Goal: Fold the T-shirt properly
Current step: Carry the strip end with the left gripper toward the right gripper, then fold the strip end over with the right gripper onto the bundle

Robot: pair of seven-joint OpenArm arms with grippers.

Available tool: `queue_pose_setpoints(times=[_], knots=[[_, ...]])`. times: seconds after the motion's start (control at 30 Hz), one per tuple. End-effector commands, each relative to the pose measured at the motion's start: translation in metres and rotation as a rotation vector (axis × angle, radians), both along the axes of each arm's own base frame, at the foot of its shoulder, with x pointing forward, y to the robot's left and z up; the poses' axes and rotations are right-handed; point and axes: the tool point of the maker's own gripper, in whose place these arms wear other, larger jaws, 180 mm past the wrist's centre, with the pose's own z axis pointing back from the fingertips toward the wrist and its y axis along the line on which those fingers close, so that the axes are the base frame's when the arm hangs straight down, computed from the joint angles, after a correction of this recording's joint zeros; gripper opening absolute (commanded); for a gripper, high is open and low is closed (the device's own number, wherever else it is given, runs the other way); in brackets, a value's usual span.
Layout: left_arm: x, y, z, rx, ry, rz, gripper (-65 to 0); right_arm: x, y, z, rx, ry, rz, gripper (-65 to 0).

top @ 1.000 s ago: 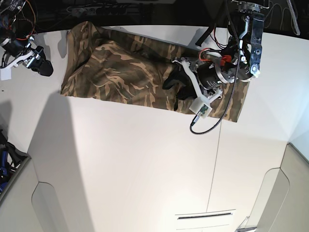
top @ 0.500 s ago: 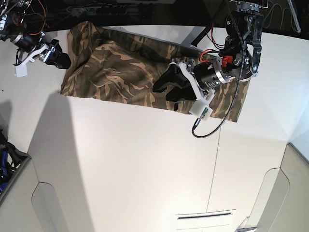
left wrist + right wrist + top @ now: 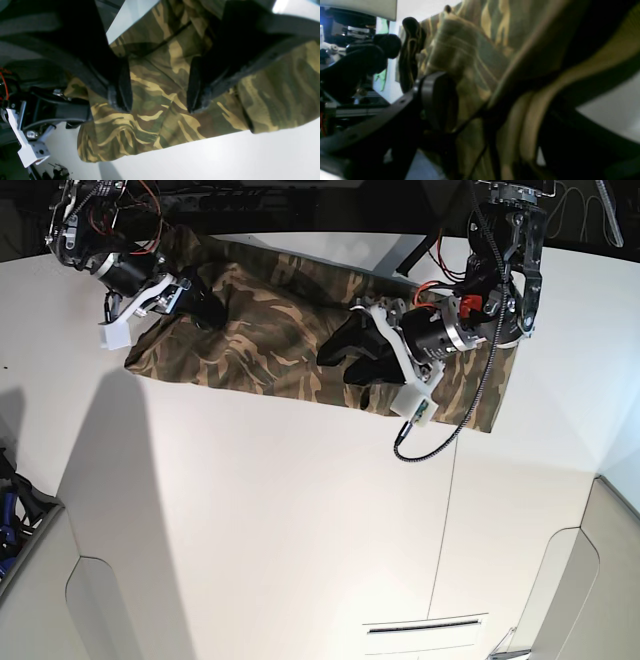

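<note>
Evidently, T-shirt in base view: the camouflage T-shirt lies bunched and creased in a long band across the far part of the white table, its ends under the two arms.
Left pincer in base view: the left pincer is well above the right-hand part of the fabric, a black cable looping beside it.
Right pincer in base view: the right pincer is at the left-hand part of the shirt, its dark tips over the brown folds.
Left wrist view, pincer: open, the two dark fingers well apart with camouflage cloth visible between them.
Left wrist view, cloth: wrinkled, with a seam running through the middle and a thicker fold at the right; white table shows along the lower edge.
Right wrist view, pincer: open, fingers spread on either side of raised folds; whether they touch the cloth I cannot tell.
Right wrist view, cloth: close and blurred, rising in overlapping ridges.
</note>
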Motion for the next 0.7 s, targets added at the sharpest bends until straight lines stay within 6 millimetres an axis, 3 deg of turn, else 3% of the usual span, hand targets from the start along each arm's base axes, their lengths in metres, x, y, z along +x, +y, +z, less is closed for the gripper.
queue_pose_setpoints(times=[0.0, 0.07, 0.13, 0.23, 0.27, 0.43, 0.67], knots=[[0.007, -0.002, 0.013, -0.029, -0.045, 0.0, -27.4, -0.001, 0.002, -0.003, -0.032, 0.008, 0.015, -24.6], [0.008, -0.002, 0.013, -0.027, -0.047, 0.001, -27.4, 0.0, 0.007, -0.005, -0.047, 0.0, 0.022, -27.8], [0.008, 0.001, 0.015, -0.026, -0.057, 0.0, -27.4, 0.002, 0.011, -0.005, -0.052, -0.008, 0.032, -39.3], [0.013, 0.01, 0.018, -0.021, -0.073, 0.023, -27.4, 0.007, 0.012, -0.004, -0.062, -0.019, 0.044, -62.6], [0.016, 0.015, 0.019, -0.02, -0.077, 0.037, -27.4, 0.01, 0.012, -0.002, -0.066, -0.026, 0.044, -65.0], [0.026, 0.046, 0.029, -0.027, -0.104, 0.119, -27.4, 0.029, -0.004, 0.005, -0.1, -0.062, 0.011, -65.0], [0.028, 0.084, 0.041, -0.062, -0.108, 0.189, -27.4, 0.059, -0.073, 0.025, -0.216, -0.133, -0.082, -65.0]])
